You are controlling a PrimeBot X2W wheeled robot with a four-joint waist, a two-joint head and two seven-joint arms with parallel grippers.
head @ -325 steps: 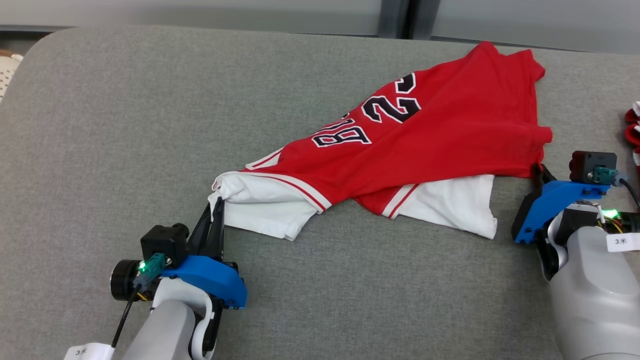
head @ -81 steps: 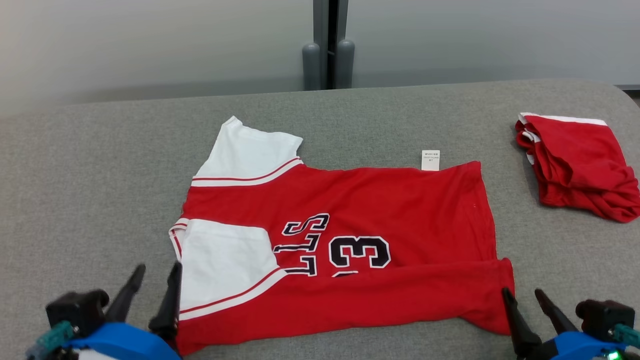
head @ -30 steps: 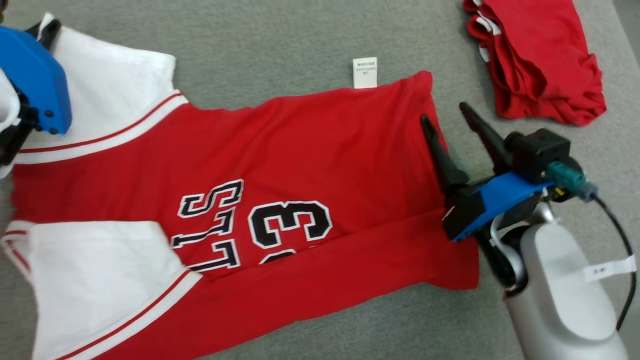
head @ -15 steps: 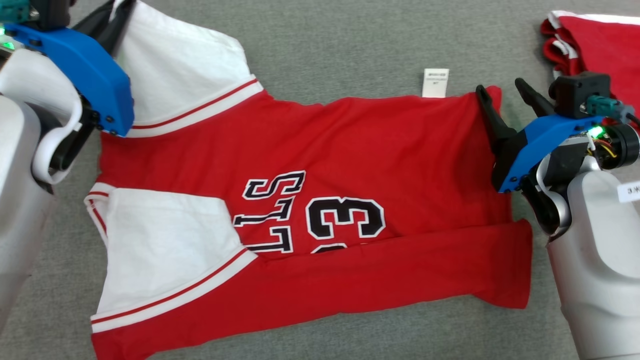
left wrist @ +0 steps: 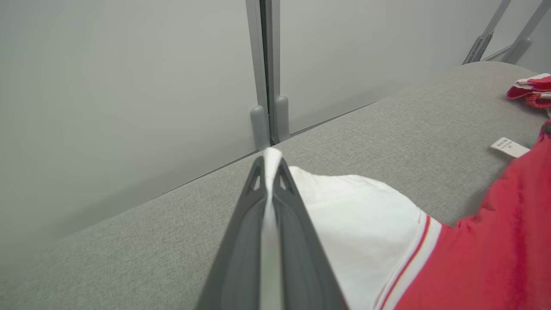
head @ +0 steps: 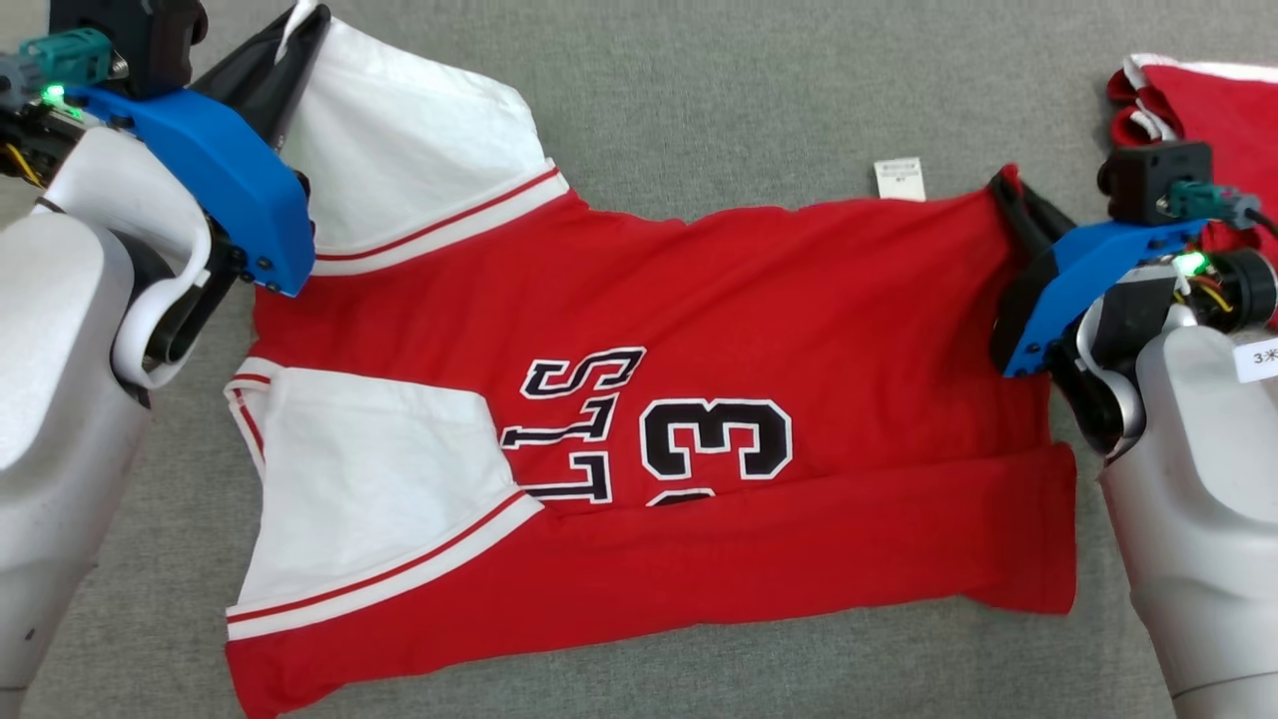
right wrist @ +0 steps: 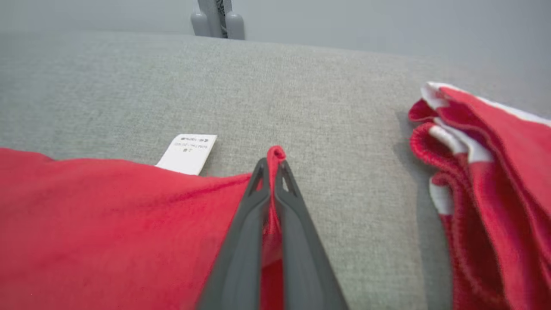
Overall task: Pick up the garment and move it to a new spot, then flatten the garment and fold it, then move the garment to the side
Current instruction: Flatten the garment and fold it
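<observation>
On the grey table (head: 699, 80), the left end effector (head: 300, 22) pinches the jersey (head: 799, 300) by a sleeve; the right end effector (head: 1008, 190) pinches, apparently, its hem.

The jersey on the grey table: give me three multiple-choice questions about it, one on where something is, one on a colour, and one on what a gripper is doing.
1. Where does the white tag lie?
A. on the number 3
B. at the far edge of the jersey, close to the right gripper
C. at the jersey's near edge

2. The jersey's sleeves are:
A. white
B. black
C. grey

3. The right gripper is:
A. open above the jersey
B. open beside the jersey
C. shut on the jersey's far corner

Answers:
1 B: the head view shows the tag at the far hem, just left of that gripper.
2 A: both sleeves are white, edged with red stripes.
3 C: the right wrist view shows red cloth pinched between the closed fingers.
</observation>
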